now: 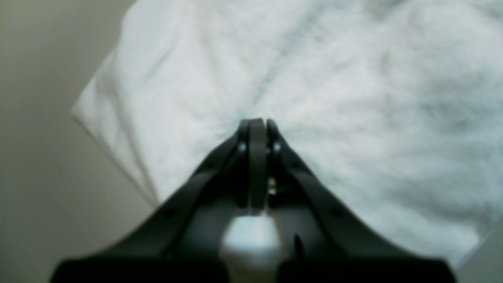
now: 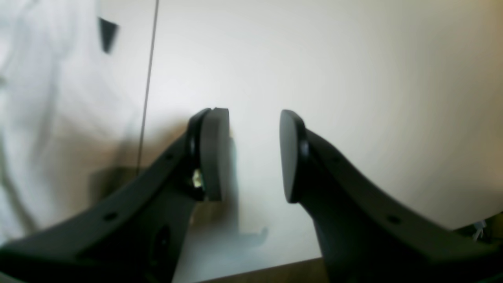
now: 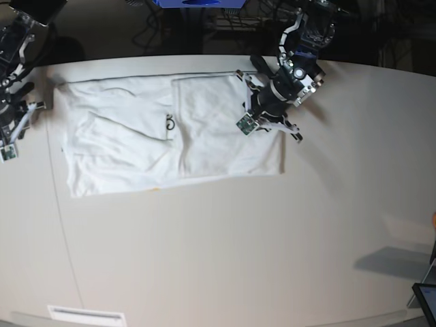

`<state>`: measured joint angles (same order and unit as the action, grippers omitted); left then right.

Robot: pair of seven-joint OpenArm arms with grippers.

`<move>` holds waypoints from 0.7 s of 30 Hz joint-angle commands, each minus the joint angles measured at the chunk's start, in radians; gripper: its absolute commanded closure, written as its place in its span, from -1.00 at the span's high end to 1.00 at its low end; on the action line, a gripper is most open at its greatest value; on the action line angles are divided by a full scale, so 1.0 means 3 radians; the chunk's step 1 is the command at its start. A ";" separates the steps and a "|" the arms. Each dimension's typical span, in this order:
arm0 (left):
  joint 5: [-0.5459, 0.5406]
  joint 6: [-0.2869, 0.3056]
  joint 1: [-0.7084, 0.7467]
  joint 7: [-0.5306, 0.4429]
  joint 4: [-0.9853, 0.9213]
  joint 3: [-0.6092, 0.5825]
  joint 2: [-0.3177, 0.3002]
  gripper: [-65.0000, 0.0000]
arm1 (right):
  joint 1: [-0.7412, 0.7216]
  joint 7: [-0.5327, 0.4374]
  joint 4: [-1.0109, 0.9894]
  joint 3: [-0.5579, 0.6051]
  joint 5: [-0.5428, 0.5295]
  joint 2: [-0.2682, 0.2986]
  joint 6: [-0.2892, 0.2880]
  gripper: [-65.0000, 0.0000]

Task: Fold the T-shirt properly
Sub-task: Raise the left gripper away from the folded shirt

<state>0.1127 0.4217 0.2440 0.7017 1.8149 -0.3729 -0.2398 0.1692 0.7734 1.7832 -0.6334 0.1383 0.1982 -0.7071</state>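
The white T-shirt (image 3: pixel 170 136) lies spread flat on the pale table, partly folded, with one panel laid over its right half. In the left wrist view its wrinkled cloth (image 1: pixel 314 98) fills most of the picture. My left gripper (image 1: pixel 257 122) is shut, with its tips well above the cloth; no fabric shows pinched between them. In the base view this gripper (image 3: pixel 269 109) sits over the shirt's upper right edge. My right gripper (image 2: pixel 253 153) is open over bare table, with the shirt's edge (image 2: pixel 47 98) to its left. In the base view it (image 3: pixel 15 119) stands just beyond the shirt's left end.
A thin seam (image 2: pixel 148 78) runs across the table (image 3: pixel 238 259) beside the right gripper. Dark equipment and cables (image 3: pixel 204 20) crowd the space behind the far edge. A dark screen corner (image 3: pixel 426 300) shows at the bottom right, and a white strip (image 3: pixel 85 315) lies at the front left.
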 commanded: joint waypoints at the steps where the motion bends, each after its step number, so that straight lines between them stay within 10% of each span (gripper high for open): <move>1: 0.0082 -0.0012 -0.0054 0.0113 0.0019 0.0033 -0.0032 -1.00 | -0.0045 -0.0069 0.0068 -0.0019 -0.0008 0.0053 0.0030 -0.35; 21: 0.0062 -0.0012 -0.0340 0.0471 0.0638 0.0049 -0.0022 -1.00 | -0.0055 -0.0064 0.0129 0.0007 -0.0019 -0.0049 0.0030 -0.35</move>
<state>0.1303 0.4252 0.1535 0.8688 1.9831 -0.3649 -0.2413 0.1612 0.7704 1.7981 -0.6292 0.1371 0.1677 -0.7036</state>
